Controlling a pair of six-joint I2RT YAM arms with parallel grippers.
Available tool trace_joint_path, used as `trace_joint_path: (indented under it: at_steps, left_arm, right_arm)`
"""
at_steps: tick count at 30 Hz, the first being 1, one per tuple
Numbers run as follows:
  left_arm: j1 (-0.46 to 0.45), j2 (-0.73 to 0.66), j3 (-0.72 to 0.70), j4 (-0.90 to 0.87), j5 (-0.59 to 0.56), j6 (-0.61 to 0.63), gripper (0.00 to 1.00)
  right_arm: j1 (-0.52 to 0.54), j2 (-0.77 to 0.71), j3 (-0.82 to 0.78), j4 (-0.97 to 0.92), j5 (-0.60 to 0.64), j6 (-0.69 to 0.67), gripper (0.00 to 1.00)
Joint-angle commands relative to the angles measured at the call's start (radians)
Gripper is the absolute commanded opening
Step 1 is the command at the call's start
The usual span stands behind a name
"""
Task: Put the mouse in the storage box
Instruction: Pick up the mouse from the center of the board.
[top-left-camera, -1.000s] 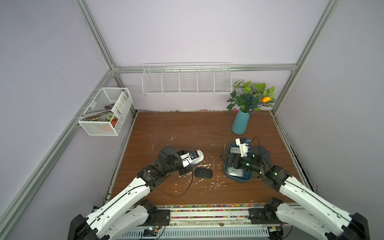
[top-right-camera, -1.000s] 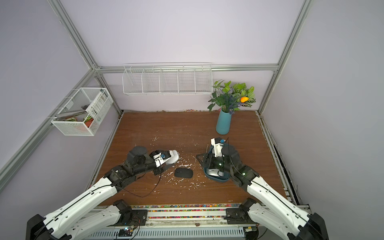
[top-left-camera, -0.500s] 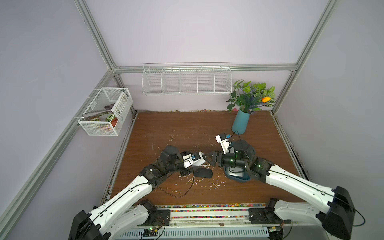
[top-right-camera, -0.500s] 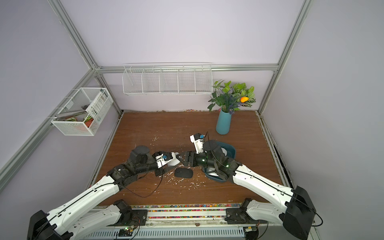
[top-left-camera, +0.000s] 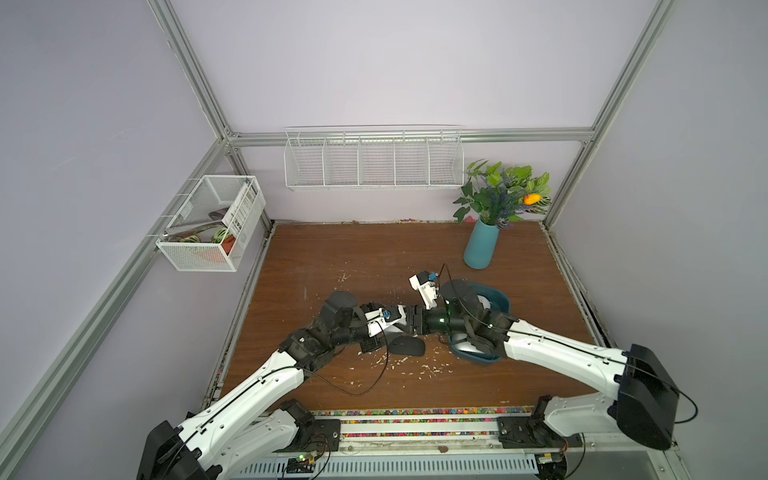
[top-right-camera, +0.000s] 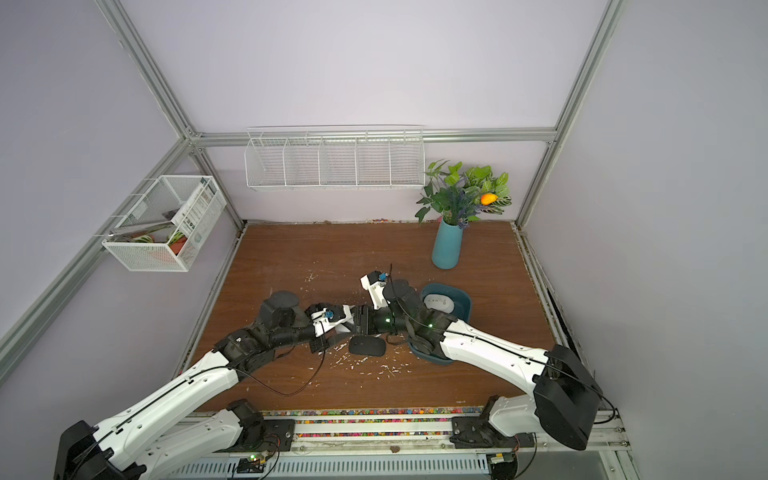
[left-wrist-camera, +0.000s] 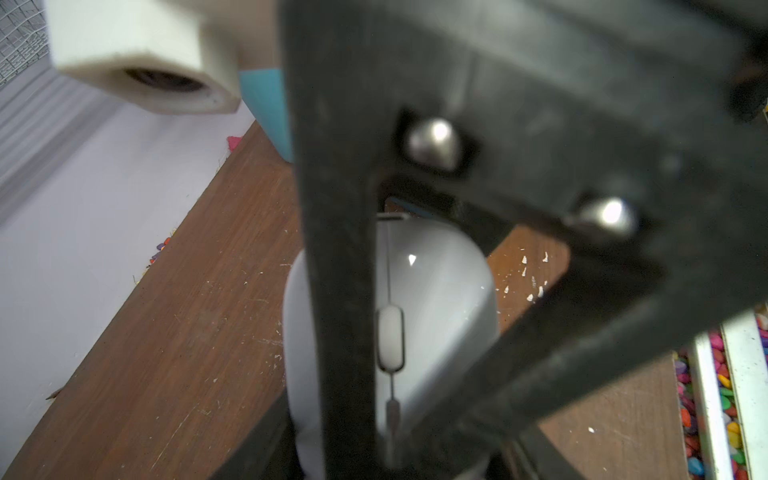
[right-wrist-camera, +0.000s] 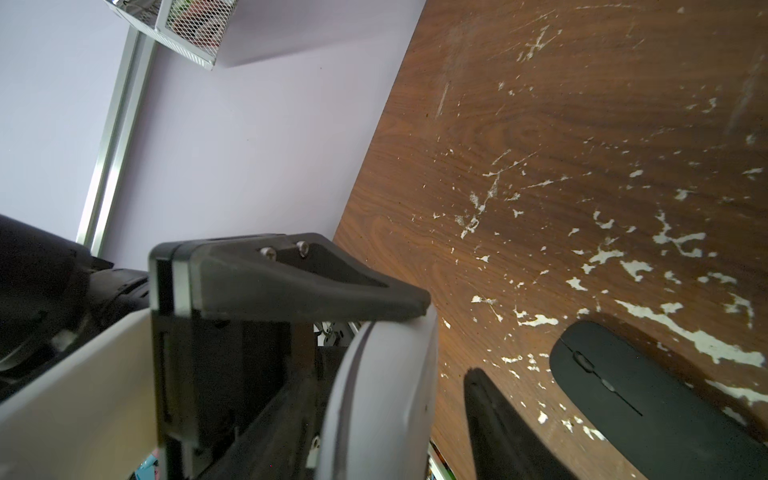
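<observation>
Mouse (left-wrist-camera: 436, 291) is off the bench (top-right-camera: 332, 249), clenched in my left tool (top-right-camera: 338, 328). My right tool (right-wrist-camera: 444, 340) straddles it, one finger touching, not yet clamped. I read this as a handover, since the storage box (top-right-camera: 465, 305) sits on the right arm's side.

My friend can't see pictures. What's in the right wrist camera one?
A white mouse, seen edge-on, sits between the open fingers of the right tool, with the left tool gripping its far end. Nearby a black mouse lies flat on a scratched wooden table.
</observation>
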Motion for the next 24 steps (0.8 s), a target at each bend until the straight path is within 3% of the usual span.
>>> trace_joint_path:
  at_steps: [1, 10, 14, 18, 21, 24]
  left_arm:
    - [-0.002, -0.010, 0.019, 0.012, 0.021, -0.008, 0.33]
    - [-0.002, -0.014, 0.014, 0.016, 0.024, -0.013, 0.36]
    - [-0.002, -0.019, 0.009, 0.022, 0.021, -0.019, 0.43]
    - [-0.002, -0.025, -0.001, 0.035, 0.005, -0.034, 0.60]
    - [-0.002, -0.040, -0.019, 0.059, -0.017, -0.048, 1.00]
    - [-0.002, -0.053, -0.027, 0.073, -0.034, -0.055, 1.00]
  right_arm:
    - [0.011, 0.036, 0.030, 0.043, -0.020, 0.019, 0.58]
    - [0.011, 0.069, 0.049, 0.046, -0.024, 0.011, 0.37]
    - [0.011, 0.065, 0.038, 0.058, -0.016, 0.013, 0.23]
    - [0.008, 0.055, 0.038, 0.050, -0.002, 0.002, 0.19]
    - [-0.011, 0.047, 0.034, 0.037, -0.001, -0.002, 0.19]
    - [-0.060, 0.032, 0.006, 0.034, -0.007, 0.003, 0.19]
